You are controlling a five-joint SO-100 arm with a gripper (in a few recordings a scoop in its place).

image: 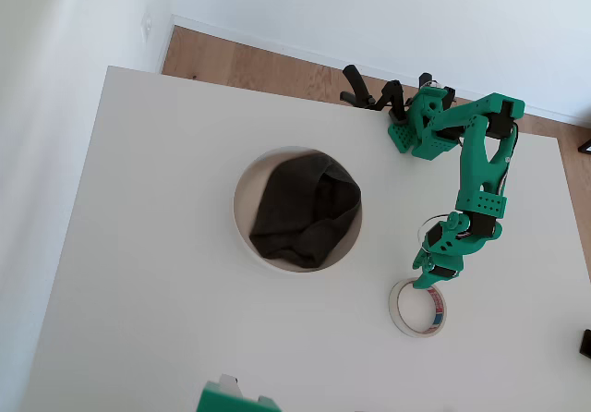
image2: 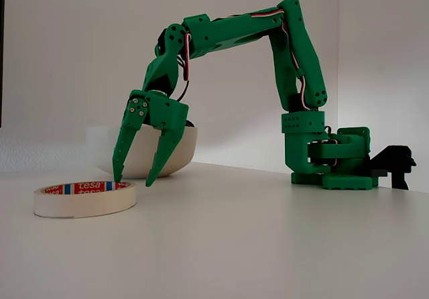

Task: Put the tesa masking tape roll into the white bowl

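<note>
Room: white walls; in the overhead view a strip of light wood floor (image: 277, 66) runs past the desk's far edge, toward 12 o'clock.
Desk: a plain white desk (image: 157, 273), matt and evenly lit.
Arm: a green arm (image2: 295, 51) stands on its base at the desk's 1 o'clock corner in the overhead view, beside a black clamp (image: 369, 93); it folds over and reaches down toward 5 o'clock.
White bowl: the white bowl (image: 242, 232) sits upright near the desk's centre, a crumpled dark grey cloth (image: 305, 211) lying in it. In the fixed view the bowl (image2: 184, 153) stands behind the gripper.
Tesa masking tape roll: the tesa masking tape roll (image: 403, 312) lies flat on the desk at about 4 o'clock from the bowl and well apart from it. Its open centre faces straight up, so its axis is vertical; the red-and-blue printed core shows on the inner wall (image2: 86, 188).
Gripper: the gripper (image2: 133, 178) points down with its fingers spread apart, holding nothing. In the fixed view one fingertip (image2: 117, 176) hangs right at the roll's top edge, the other (image2: 150, 180) just outside the ring; whether either touches the tape I cannot tell. In the overhead view the gripper (image: 427, 279) sits over the roll's 12 o'clock rim.
In the way: bare desk lies between roll and bowl.
Edge item: a green part (image: 231, 399) shows at the desk's 6 o'clock edge.
</note>
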